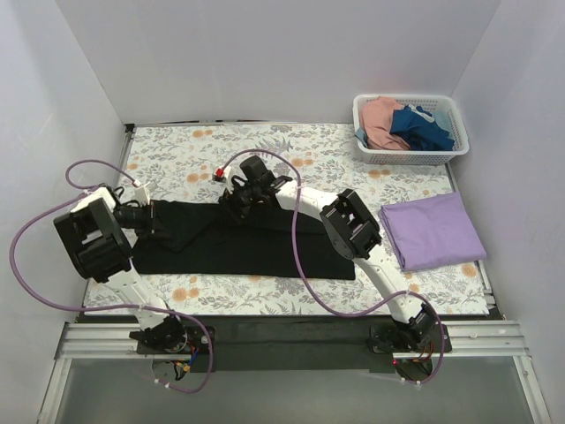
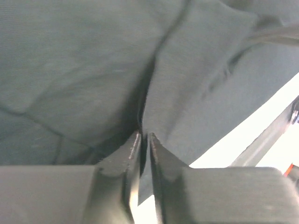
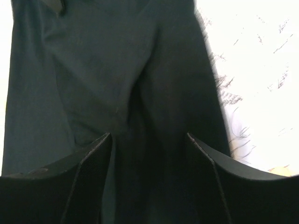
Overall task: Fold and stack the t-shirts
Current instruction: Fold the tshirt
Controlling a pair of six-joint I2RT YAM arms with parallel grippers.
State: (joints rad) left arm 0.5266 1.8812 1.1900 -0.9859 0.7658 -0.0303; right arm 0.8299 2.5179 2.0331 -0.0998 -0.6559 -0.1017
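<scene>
The black t-shirt (image 1: 256, 247) lies spread across the middle of the floral tablecloth, with its left part bunched into folds. At the shirt's left edge, my left gripper (image 1: 148, 217) (image 2: 144, 135) is shut on a raised fold of the black cloth (image 2: 187, 84). My right gripper (image 1: 237, 201) (image 3: 148, 135) hovers at the shirt's far edge, jaws open and wide apart over the dark cloth (image 3: 117, 70). A folded lavender t-shirt (image 1: 433, 231) lies flat at the right. Crumpled pink (image 1: 381, 119) and dark blue (image 1: 422, 126) t-shirts fill the basket.
The white lattice basket (image 1: 411, 157) stands at the back right corner. A small red part sits on the right gripper. White walls close in the back and both sides. Purple cables loop off both arms.
</scene>
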